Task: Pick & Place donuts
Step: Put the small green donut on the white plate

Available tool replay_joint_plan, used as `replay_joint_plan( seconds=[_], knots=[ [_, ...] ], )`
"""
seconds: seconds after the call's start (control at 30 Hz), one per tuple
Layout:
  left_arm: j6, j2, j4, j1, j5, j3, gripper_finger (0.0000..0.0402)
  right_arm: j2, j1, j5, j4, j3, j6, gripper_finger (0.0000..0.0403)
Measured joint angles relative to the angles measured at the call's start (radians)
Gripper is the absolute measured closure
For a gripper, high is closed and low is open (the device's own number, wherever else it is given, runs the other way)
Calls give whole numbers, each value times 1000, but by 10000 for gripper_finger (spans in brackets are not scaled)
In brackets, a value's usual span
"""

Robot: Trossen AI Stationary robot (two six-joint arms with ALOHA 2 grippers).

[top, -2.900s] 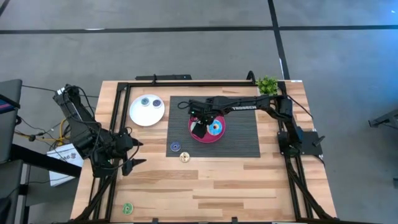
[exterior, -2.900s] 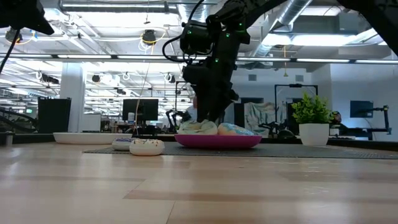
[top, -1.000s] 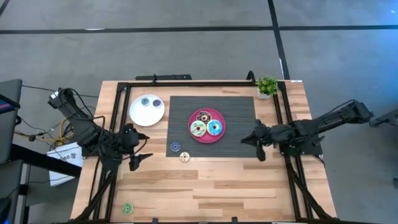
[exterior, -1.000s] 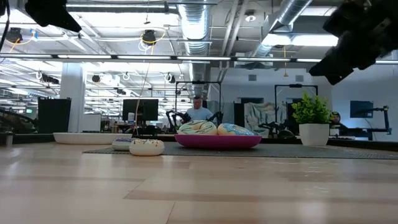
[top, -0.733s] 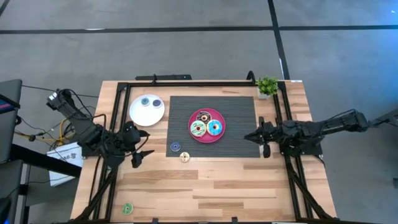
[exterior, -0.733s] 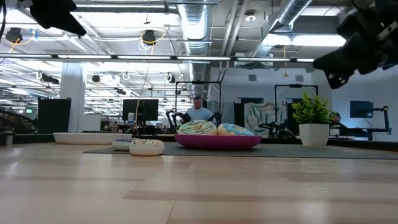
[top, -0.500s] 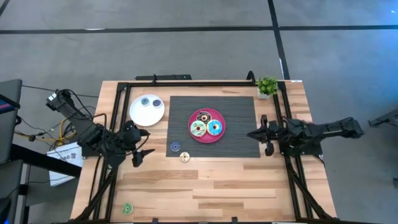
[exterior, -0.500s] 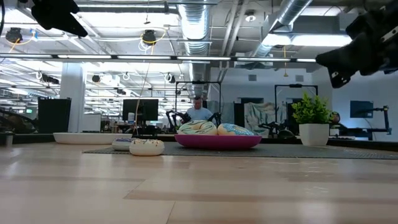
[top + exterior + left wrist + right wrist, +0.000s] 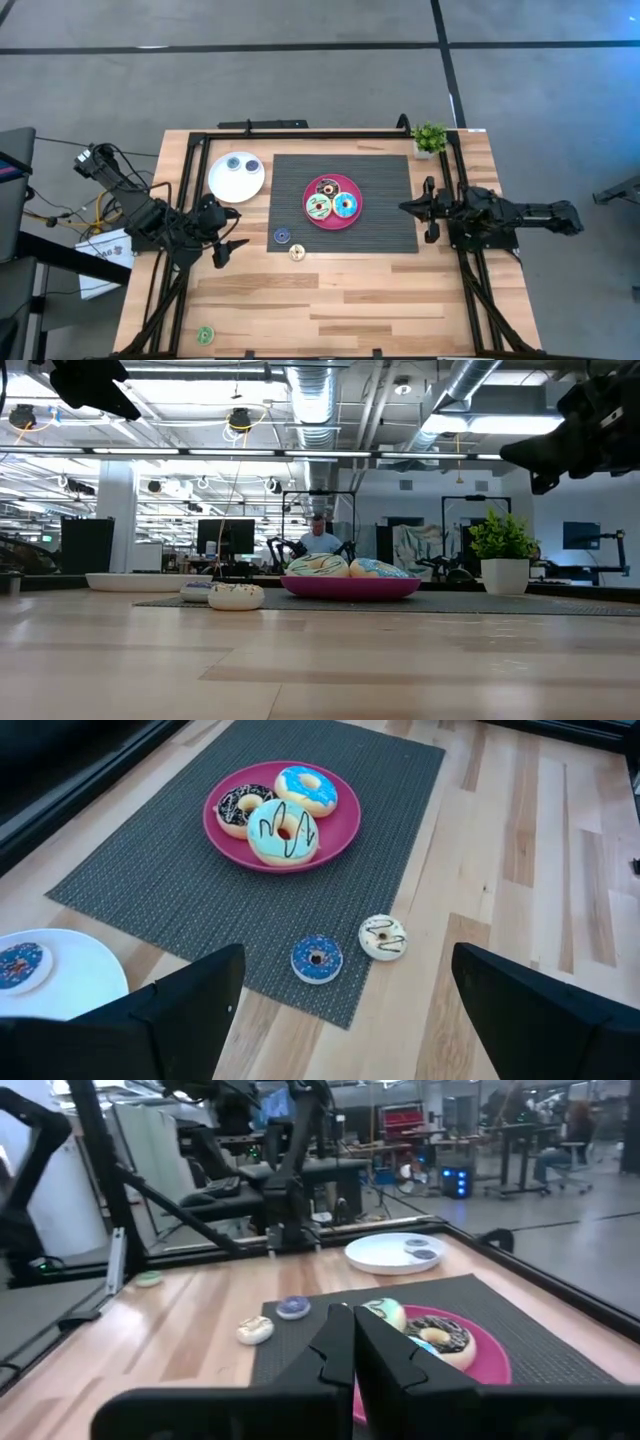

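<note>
Three larger donuts, chocolate-brown (image 9: 327,187), pale green (image 9: 318,207) and light blue (image 9: 346,206), lie on a pink plate (image 9: 333,222) on the dark mat. A tiny blue donut (image 9: 316,958) sits on the mat's near edge. A tiny cream one (image 9: 383,937) lies on the wood beside it. Another tiny green donut (image 9: 205,335) lies near the front left corner. My left gripper (image 9: 340,1020) hangs open at the table's left side, aimed at the tiny donuts. My right gripper (image 9: 354,1342) is shut and empty at the mat's right edge.
A white plate (image 9: 236,176) at the back left carries two tiny donuts. A small potted plant (image 9: 430,136) stands at the back right corner. A black frame (image 9: 300,133) runs round the table's far and side edges. Bare wood lies in front of the mat.
My right arm has lifted up and back to the table's right edge. Its shut gripper has swung away from the plate and levelled out. The donuts have kept still.
</note>
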State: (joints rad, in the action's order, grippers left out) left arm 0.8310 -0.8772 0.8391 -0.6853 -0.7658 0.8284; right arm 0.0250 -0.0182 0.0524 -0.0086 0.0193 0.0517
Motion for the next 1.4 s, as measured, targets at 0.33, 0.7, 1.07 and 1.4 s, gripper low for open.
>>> replay_joint_plan(
  seconds=[0.33,0.7,1.07,1.4],
  knots=[
    [0,0,0,0,-6,0,52,0,-22,-1,-2,0,0,403],
    [1,0,-14,2,-6,0,52,1,-20,-8,-5,0,-24,403],
    [1,0,-75,6,27,0,52,1,12,-27,-10,1,-26,403],
    [58,-106,-103,109,409,0,52,1,12,-27,-8,1,-26,403]
  ],
)
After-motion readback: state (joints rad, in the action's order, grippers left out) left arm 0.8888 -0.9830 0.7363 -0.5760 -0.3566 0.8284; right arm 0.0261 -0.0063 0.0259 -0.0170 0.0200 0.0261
